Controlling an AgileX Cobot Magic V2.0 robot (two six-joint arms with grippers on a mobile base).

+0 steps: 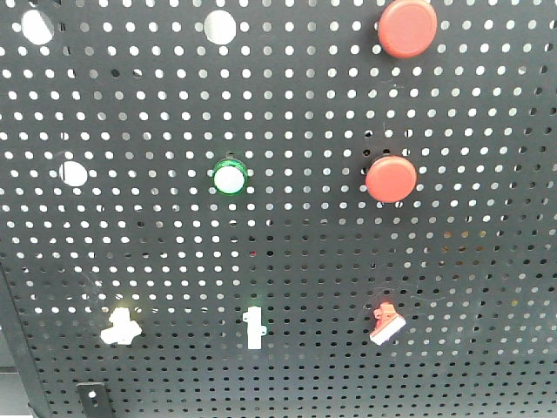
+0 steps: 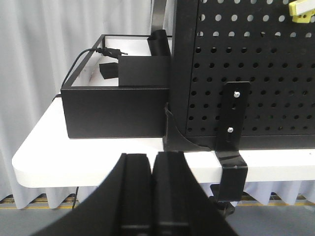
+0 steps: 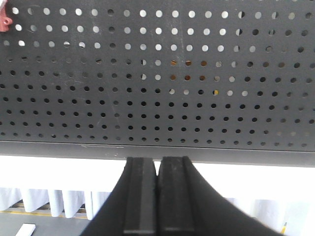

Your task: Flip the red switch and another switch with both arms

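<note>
Black perforated panel (image 1: 287,252) stands on a white table (image 2: 98,162), grey curtain behind. Red switch (image 1: 387,323) sits lower right, cream switch (image 1: 118,326) lower left — slim white switch (image 1: 254,328) between. Left gripper (image 2: 152,196) and right gripper (image 3: 157,196) both pressed closed, empty, below the panel's bottom edge — well apart from either toggle.

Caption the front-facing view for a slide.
Black pegboard carrying two round red buttons, a green-ringed button, and cream, white and red toggle switches.

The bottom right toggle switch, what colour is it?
The red switch is red with a white tip, clearest in the front-facing view.
</note>
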